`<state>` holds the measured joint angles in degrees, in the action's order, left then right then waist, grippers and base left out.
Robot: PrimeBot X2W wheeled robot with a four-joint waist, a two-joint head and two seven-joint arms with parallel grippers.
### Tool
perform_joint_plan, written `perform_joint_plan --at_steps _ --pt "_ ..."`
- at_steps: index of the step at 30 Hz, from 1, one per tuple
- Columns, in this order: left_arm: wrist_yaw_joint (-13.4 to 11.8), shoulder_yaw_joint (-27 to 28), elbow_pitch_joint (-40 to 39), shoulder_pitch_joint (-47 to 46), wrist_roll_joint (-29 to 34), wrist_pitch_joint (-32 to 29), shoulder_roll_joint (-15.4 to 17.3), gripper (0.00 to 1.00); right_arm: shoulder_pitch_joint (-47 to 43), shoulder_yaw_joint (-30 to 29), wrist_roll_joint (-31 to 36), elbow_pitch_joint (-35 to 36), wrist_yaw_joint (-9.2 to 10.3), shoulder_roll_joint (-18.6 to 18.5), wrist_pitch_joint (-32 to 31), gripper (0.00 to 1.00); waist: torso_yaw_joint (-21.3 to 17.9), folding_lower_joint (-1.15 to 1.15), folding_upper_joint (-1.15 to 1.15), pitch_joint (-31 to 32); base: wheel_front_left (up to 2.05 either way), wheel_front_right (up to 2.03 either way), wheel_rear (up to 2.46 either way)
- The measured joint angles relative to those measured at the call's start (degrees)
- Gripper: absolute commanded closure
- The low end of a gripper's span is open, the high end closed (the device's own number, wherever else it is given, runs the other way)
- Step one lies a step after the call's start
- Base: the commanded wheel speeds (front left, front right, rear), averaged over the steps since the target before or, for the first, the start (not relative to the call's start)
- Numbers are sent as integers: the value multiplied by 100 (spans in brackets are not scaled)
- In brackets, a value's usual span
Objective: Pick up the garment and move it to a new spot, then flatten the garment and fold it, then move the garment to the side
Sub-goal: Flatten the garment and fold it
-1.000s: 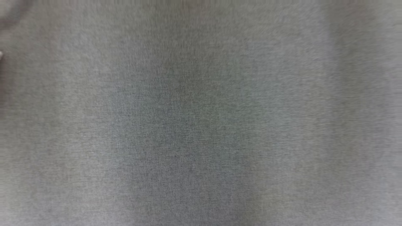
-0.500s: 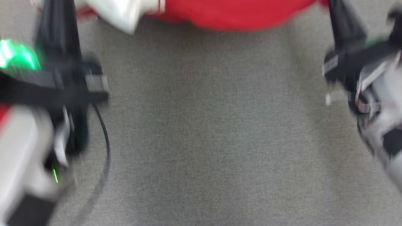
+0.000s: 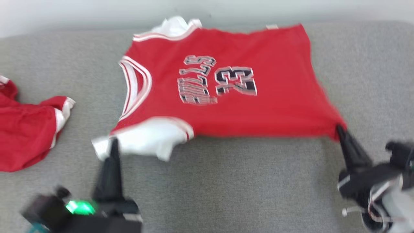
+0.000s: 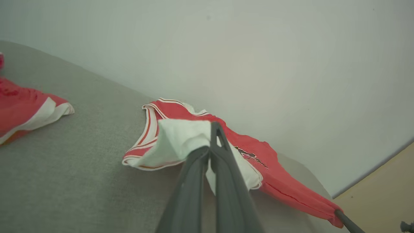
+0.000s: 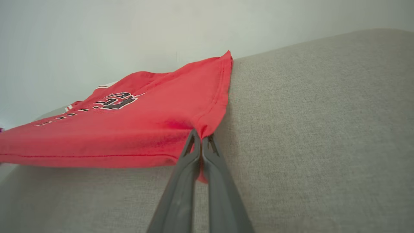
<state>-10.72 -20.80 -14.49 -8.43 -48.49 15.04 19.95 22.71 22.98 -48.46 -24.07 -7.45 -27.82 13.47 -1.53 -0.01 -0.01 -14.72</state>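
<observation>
The garment (image 3: 226, 94) is a red basketball jersey with white trim and the number 23, spread chest-up on the grey cloth surface with its neck to the left. My left gripper (image 3: 111, 142) is shut on a white folded-over flap at the jersey's near left corner (image 4: 181, 142). My right gripper (image 3: 339, 129) is shut on the near right hem corner (image 5: 202, 129), and the cloth is pulled taut between the two. Both held corners are lifted slightly off the surface; the far edge lies near the wall.
A second red garment with white trim (image 3: 26, 129) lies crumpled at the left edge of the grey surface (image 3: 242, 181). A pale wall (image 3: 97, 13) runs along the far side. In the left wrist view a tan upright panel shows beyond the surface's right end.
The head camera has swung up from bare grey cloth to the whole jersey and both grippers. My left arm itself has moved too; whether the right arm moved, and whether either gripper is now higher or lower, cannot be told from the blurred earlier frames.
</observation>
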Motion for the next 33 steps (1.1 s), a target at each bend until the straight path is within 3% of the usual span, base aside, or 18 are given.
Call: perform_joint_plan --at_steps 8,13,27,33 --pt "374 -147 489 1109 164 1 -612 100 -1200 -675 411 277 0 261 -342 100 130 0 0 394 0 0 0" --pt "428 -193 632 1568 220 1 -802 100 -1822 -1179 875 457 0 337 -611 100 217 1 0 601 0 0 0" --pt "552 -474 748 2102 174 -209 -668 100 -3500 -2466 1494 1679 -1 801 -1856 100 461 1 0 891 0 0 0" --pt "625 -524 784 1937 213 -282 -603 100 -3567 -2506 1690 1993 0 1159 -2271 100 363 1 0 825 0 0 0"
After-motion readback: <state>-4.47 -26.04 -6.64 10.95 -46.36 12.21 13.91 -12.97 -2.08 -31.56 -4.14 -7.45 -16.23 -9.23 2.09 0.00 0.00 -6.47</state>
